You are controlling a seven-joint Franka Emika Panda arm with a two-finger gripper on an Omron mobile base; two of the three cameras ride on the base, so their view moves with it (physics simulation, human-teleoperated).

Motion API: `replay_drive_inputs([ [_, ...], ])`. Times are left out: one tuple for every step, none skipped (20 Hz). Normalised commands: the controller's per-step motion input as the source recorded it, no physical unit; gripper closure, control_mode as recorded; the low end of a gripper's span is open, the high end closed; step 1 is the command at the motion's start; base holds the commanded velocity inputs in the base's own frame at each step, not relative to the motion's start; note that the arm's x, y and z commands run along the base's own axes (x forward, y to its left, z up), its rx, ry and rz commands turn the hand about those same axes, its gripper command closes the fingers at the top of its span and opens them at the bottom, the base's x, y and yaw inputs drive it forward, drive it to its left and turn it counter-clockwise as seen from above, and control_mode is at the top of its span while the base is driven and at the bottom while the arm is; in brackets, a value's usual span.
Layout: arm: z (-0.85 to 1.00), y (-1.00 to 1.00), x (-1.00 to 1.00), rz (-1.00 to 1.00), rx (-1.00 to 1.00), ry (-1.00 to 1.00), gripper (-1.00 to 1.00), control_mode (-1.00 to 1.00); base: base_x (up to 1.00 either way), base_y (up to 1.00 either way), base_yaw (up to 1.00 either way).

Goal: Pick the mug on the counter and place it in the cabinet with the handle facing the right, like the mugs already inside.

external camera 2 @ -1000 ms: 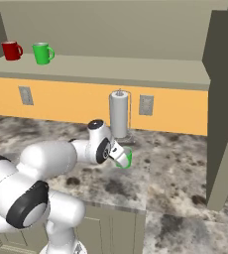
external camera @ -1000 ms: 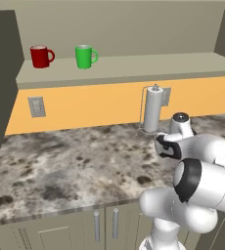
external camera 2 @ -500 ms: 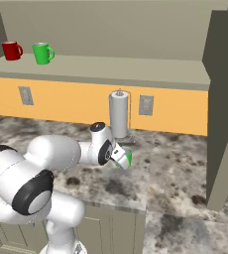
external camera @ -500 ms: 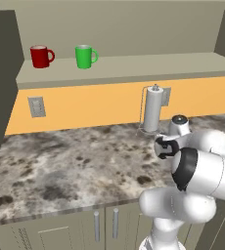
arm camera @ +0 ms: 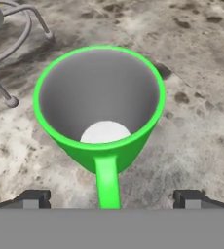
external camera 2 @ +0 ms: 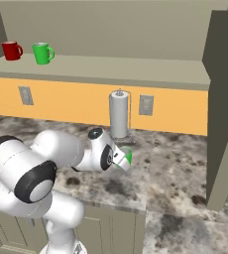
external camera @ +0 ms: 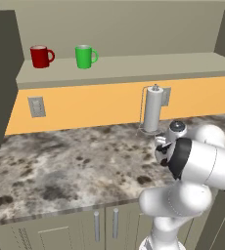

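The cabinet (external camera: 134, 66) is stretching across the upper part of the left base view, with a red mug (external camera: 41, 56) and a green twin mug (external camera: 85, 56) sitting at its upper left, their loops turned toward the right of the frame. Below it the counter (external camera: 65, 161) is filling the middle of the picture, and a paper-towel holder (external camera: 152, 110) is standing at its back, right of centre. In the hand view the mug (arm camera: 100, 104) is sitting upright on the stone in the centre of the frame, mouth facing the camera, while the handle (arm camera: 107, 181) is running straight down toward the bottom edge, between the two dark fingertips (arm camera: 32, 199). The gripper (arm camera: 109, 200) is standing released, jaws spread wide on either side of that loop and touching nothing. In the right base view a sliver of green is peeking out beside the wrist near the middle of the frame. The main risk, as I judge it, is the jaws closing on the thin loop alone: the cup could be swinging or slipping under its own weight during the lift. A descent that is off line could also be knocking the rim and tipping the cup toward the wire foot (arm camera: 16, 58) of the holder at the upper left. A twisted grip would be spoiling the rightward orientation needed on the shelf.
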Motion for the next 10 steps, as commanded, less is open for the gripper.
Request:
replay_drive_inputs([
  [-0.18, 0.0, 0.0, 0.0, -0.09, -0.03, -1.0, -1.0, 0.0, 0.0, 0.0],
  [-0.18, 0.0, 0.0, 0.0, -0.1, -0.02, -1.0, -1.0, 0.0, 0.0, 0.0],
  [-0.14, 0.0, 0.0, 0.0, -0.1, -0.01, -1.0, -1.0, 0.0, 0.0, 0.0],
  [-0.07, 0.0, 0.0, 0.0, -0.1, 0.0, -1.0, -1.0, 0.0, 0.0, 0.0],
  [0.0, 0.0, 0.0, 0.0, -0.1, 0.0, -1.0, -1.0, 0.0, 0.0, 0.0],
  [0.0, 0.0, 0.0, 0.0, -0.09, 0.0, -1.0, -1.0, 0.0, 0.0, 0.0],
  [0.04, 0.0, 0.0, 0.0, -0.07, 0.0, -1.0, -1.0, 0.0, 0.0, 0.0],
  [0.11, 0.01, 0.0, 0.0, -0.06, 0.02, -1.0, -1.0, 0.0, 0.0, 0.0],
  [0.1, 0.0, 0.0, 0.0, -0.04, 0.04, -1.0, -1.0, 0.0, 0.0, 0.0],
  [0.05, 0.0, 0.0, 0.0, -0.03, 0.01, -1.0, -1.0, 0.0, 0.0, 0.0],
])
